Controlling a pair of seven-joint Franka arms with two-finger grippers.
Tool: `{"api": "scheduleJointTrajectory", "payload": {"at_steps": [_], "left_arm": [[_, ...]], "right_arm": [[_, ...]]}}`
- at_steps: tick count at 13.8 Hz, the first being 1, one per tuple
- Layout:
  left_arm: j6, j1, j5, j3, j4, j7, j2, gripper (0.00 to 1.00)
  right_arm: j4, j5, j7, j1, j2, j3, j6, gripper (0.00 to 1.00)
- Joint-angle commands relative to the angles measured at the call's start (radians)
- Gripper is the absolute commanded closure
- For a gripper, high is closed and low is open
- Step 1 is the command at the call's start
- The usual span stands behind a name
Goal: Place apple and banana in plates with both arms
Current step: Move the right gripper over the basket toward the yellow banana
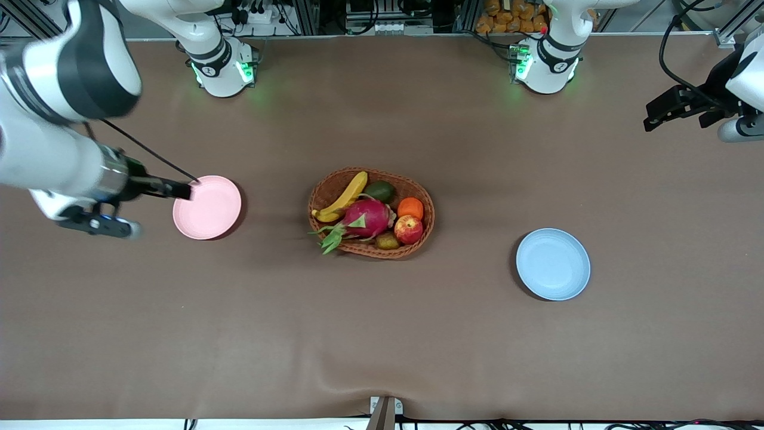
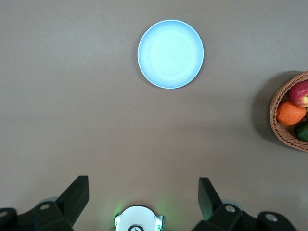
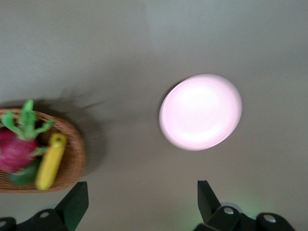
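Both arms are hanging up in the air right now, nothing in either one. The right gripper point(image 3: 139, 204) is sitting over the brown cloth with its black fingers point(image 3: 74, 202) spread wide apart, and the matte pink plate point(image 3: 200, 111) is lying out past the fingertips, empty, well clear of them. The left gripper point(image 2: 142, 199) is hovering over its own end of the table, fingers point(image 2: 77, 195) also wide apart, with the smooth round blue plate point(image 2: 171, 54) lying ahead of them, empty too. The curved yellow banana point(image 1: 345, 196) and the little red streaky apple point(image 1: 408, 229) are both resting in the oval woven wicker basket point(image 1: 327, 184) between the two plates, packed in beside a spiky magenta dragon fruit point(image 1: 367, 218) and an orange point(image 1: 410, 208).
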Motion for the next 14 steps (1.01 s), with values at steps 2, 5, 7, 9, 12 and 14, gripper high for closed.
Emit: {"api": "scheduleJointTrajectory", "payload": {"at_steps": [2,5,7,9,12,14], "left_arm": [[-0.015,-0.004,0.018,0.000,0.015,0.016,0.007,0.00],[-0.012,-0.007,0.018,0.000,0.015,0.014,0.010,0.00],[-0.012,-0.007,0.018,-0.002,0.015,0.013,0.011,0.00],[-0.012,-0.007,0.018,-0.002,0.015,0.013,0.011,0.00],[-0.012,-0.007,0.018,-0.002,0.014,0.013,0.013,0.00],[-0.012,-0.007,0.018,-0.002,0.014,0.013,0.014,0.00]], "right_arm": [[-0.052,0.094,0.222,0.007,0.064,-0.004,0.092,0.00],[-0.120,0.094,0.467,0.095,0.109,-0.004,0.221,0.00],[-0.131,0.094,0.614,0.158,0.142,-0.004,0.282,0.00],[-0.143,0.094,0.684,0.201,0.192,-0.004,0.348,0.00],[-0.183,0.097,0.693,0.214,0.205,-0.001,0.405,0.11],[-0.181,0.143,0.722,0.223,0.209,-0.003,0.407,0.29]]}}
